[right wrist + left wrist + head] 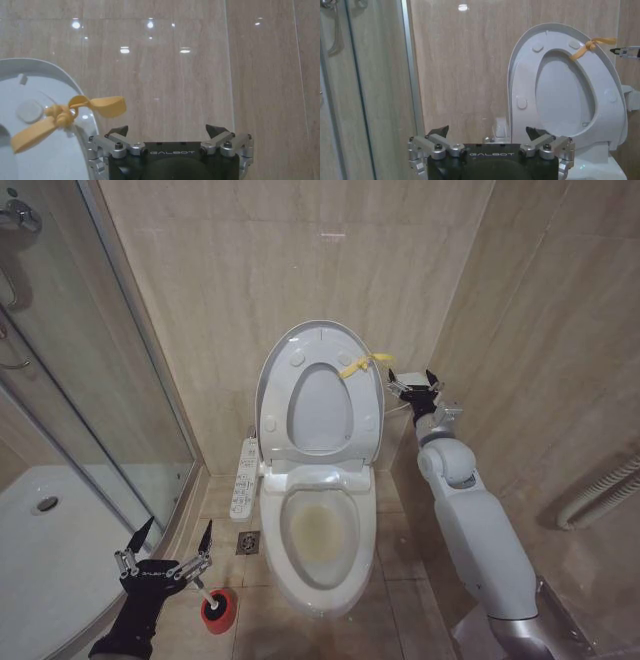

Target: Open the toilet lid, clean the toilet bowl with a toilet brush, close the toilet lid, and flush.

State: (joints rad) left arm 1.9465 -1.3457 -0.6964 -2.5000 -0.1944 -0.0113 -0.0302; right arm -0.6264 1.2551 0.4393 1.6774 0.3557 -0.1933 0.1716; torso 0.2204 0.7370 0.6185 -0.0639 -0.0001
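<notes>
The toilet lid [320, 350] [565, 93] [30, 157] stands raised against the back wall, with a yellow tag [360, 363] [590, 47] [65, 116] tied at its upper right edge. Below it, the toilet bowl [320, 530] lies uncovered, yellowish stains inside. My right gripper [411, 377] [166, 129] is open just right of the tag, holding nothing. Low on the left, my left gripper [180, 528] [487, 130] is open above the toilet brush [203, 590], whose thin handle rises from its red holder [218, 610] on the floor.
A white button panel [243, 477] hangs at the bowl's left side. A glass shower enclosure [90, 380] and its white tray [50, 550] fill the left. A floor drain [248, 542] lies between holder and bowl. Tiled walls close in behind and on the right.
</notes>
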